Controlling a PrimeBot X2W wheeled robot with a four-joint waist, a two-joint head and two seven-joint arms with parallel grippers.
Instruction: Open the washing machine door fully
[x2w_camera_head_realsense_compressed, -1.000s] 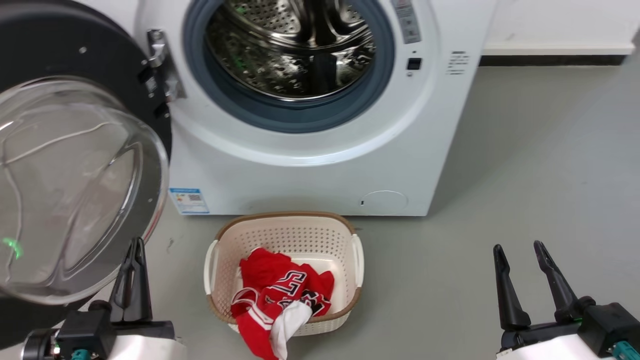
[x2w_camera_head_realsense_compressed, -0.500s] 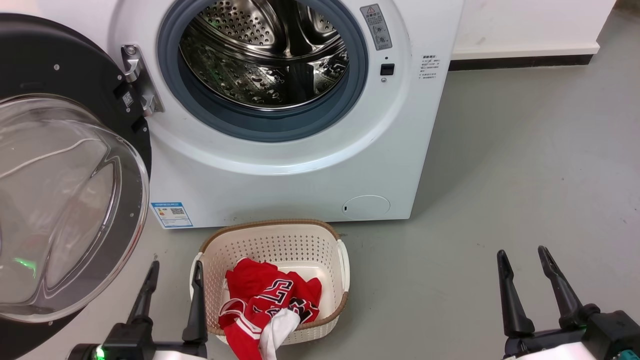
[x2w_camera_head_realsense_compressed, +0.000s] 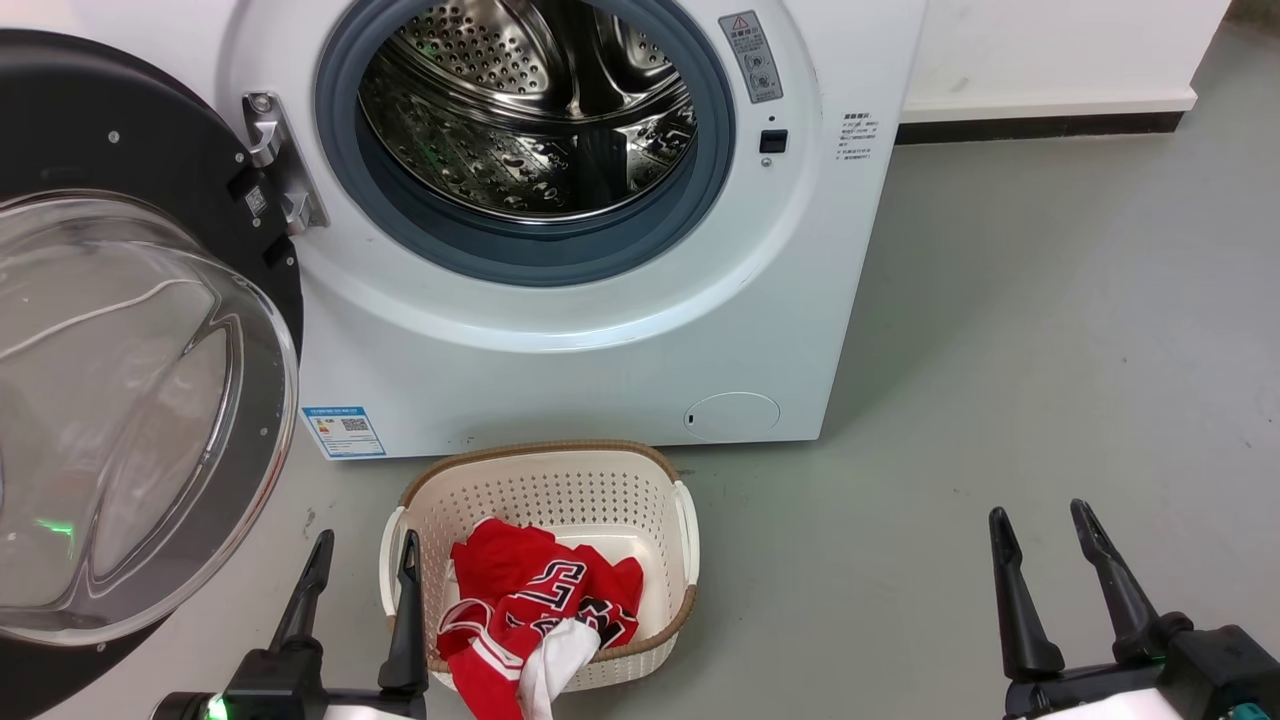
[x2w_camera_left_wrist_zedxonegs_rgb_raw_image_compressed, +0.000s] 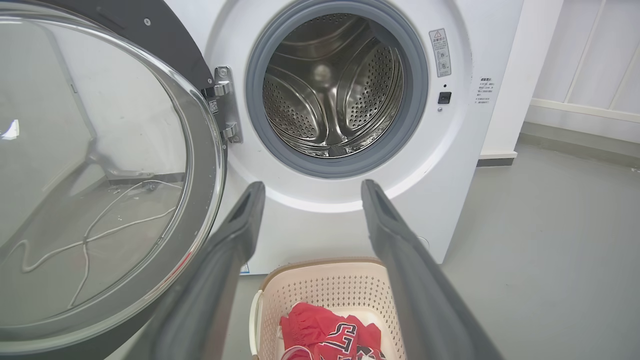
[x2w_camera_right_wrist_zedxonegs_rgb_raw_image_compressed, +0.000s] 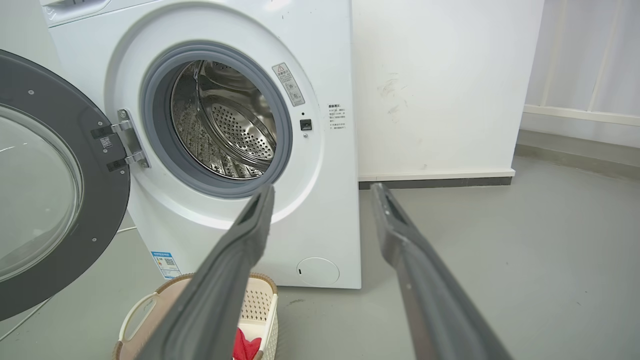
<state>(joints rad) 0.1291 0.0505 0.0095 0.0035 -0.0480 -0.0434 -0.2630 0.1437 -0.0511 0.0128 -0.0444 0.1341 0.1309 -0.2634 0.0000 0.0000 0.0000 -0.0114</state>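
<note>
We see bright, even, diffuse light; soft shadow on floor (x2w_camera_head_realsense_compressed: 900, 330) beside the washing machine (x2w_camera_head_realsense_compressed: 600, 380). Glare on drum (x2w_camera_head_realsense_compressed: 520, 110), reflections in the washing machine door (x2w_camera_head_realsense_compressed: 130, 400) glass. Wrist views bow at edges; left pincer (x2w_camera_left_wrist_zedxonegs_rgb_raw_image_compressed: 311, 184) soft near lens.

The washing machine door (x2w_camera_head_realsense_compressed: 130, 400) is smooth clear glass in a black rim, and its hinge (x2w_camera_head_realsense_compressed: 275, 165) is bright metal. The washing machine (x2w_camera_head_realsense_compressed: 600, 370) has a glossy white body. Its drum (x2w_camera_head_realsense_compressed: 520, 120) is polished perforated steel, ringed by a matt grey-blue rubber seal (x2w_camera_head_realsense_compressed: 540, 258). The laundry basket (x2w_camera_head_realsense_compressed: 560, 485) is cream perforated plastic holding red cloth (x2w_camera_head_realsense_compressed: 525, 585).
</note>
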